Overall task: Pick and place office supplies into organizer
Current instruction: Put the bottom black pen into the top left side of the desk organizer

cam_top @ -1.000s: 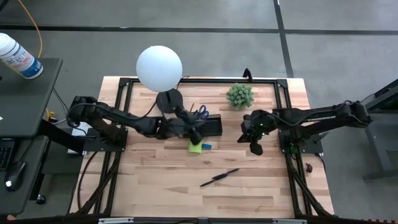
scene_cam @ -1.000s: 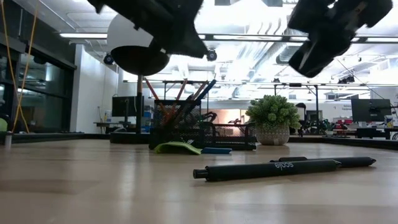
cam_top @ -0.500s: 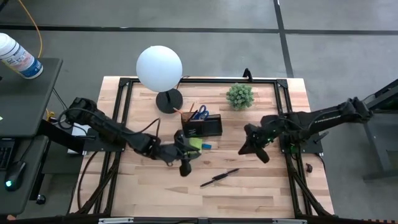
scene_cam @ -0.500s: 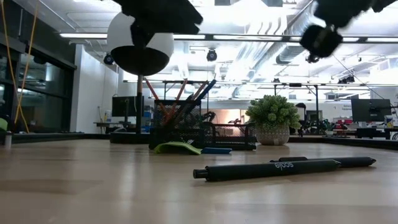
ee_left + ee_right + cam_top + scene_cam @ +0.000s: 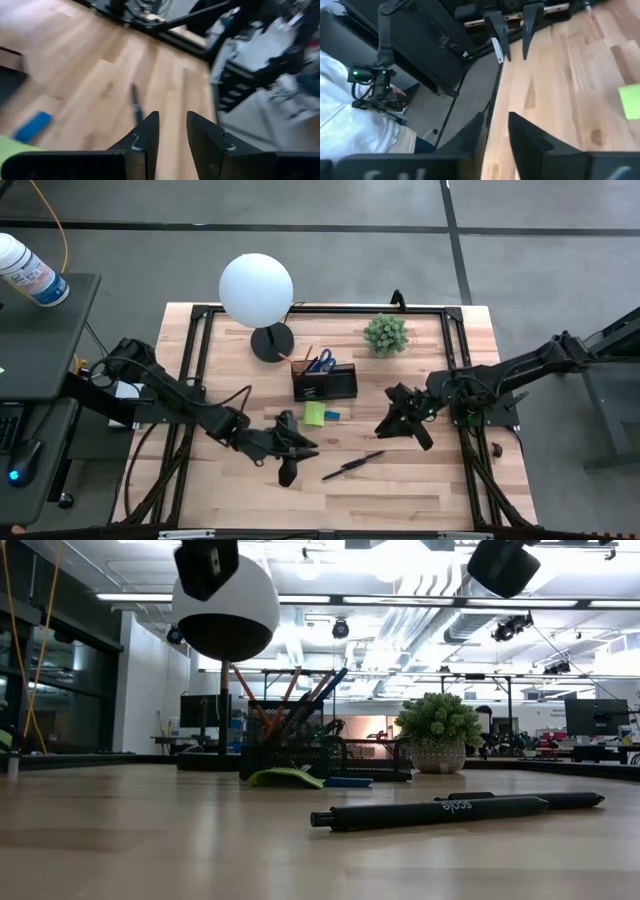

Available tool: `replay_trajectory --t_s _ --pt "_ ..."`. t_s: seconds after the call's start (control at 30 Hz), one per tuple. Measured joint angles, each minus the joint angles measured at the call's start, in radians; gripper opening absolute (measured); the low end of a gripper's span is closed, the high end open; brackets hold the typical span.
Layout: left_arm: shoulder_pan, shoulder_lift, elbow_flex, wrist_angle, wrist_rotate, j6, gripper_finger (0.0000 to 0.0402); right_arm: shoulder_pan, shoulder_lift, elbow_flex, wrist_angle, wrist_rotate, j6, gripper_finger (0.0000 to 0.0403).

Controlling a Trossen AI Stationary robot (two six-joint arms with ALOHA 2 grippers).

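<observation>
Your left gripper (image 5: 285,470) hangs over the table's front-middle, just left of the loose pen; its fingers (image 5: 145,137) stand narrowly apart with nothing between them. Your right gripper (image 5: 408,423) sits right of the organizer and behind the pen's right end, also slightly parted and empty, fingers (image 5: 527,137) showing a slim gap.

The black pen (image 5: 352,466) lies flat and diagonal on the wood between both grippers; the low view shows white lettering on its barrel (image 5: 430,812) and a second dark pen (image 5: 545,800) just behind it. The organizer (image 5: 325,383) is a dark mesh box toward the table's back-middle, with blue-handled scissors (image 5: 322,361) and orange pencils (image 5: 290,685) standing upright in it. The lime-green sticky-note pad (image 5: 314,414) lies flat just in front of the organizer, the small blue block (image 5: 331,415) beside it on its right.

The table (image 5: 420,490) is light butcher-block wood in a black frame. A white globe lamp (image 5: 256,290) on a round black base stands back-left, a small green potted plant (image 5: 386,334) back-right. Beyond the table you see a grey floor, a side desk with a white bottle (image 5: 30,272), and a lab with ceiling strip lights.
</observation>
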Motion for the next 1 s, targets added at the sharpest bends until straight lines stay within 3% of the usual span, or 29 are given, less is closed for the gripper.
replay_trajectory --t_s 0.23,0.43,0.53,0.67,0.83,1.0 --pt "-0.029 0.000 0.000 0.084 0.016 -0.049 0.0085 0.000 0.083 0.000 0.161 -0.020 0.016 0.0156" --pt "-0.025 0.001 0.000 0.200 0.009 -0.177 0.0086 -0.008 0.164 0.000 0.319 0.185 -0.064 0.0194" --pt "-0.025 0.001 0.001 0.232 0.007 -0.241 0.0085 0.021 0.196 0.000 0.363 0.164 -0.104 0.0204" --pt "-0.038 0.001 0.001 0.223 0.044 -0.297 0.0085 0.101 0.222 0.000 0.259 0.140 -0.151 0.0207" --pt "-0.056 0.001 0.001 0.142 0.083 -0.308 0.0085 0.217 0.228 -0.001 0.012 0.306 -0.211 0.0191" --pt "-0.053 0.001 0.001 0.048 0.090 -0.309 0.0085 0.276 0.241 -0.002 -0.055 0.393 -0.200 0.0172"
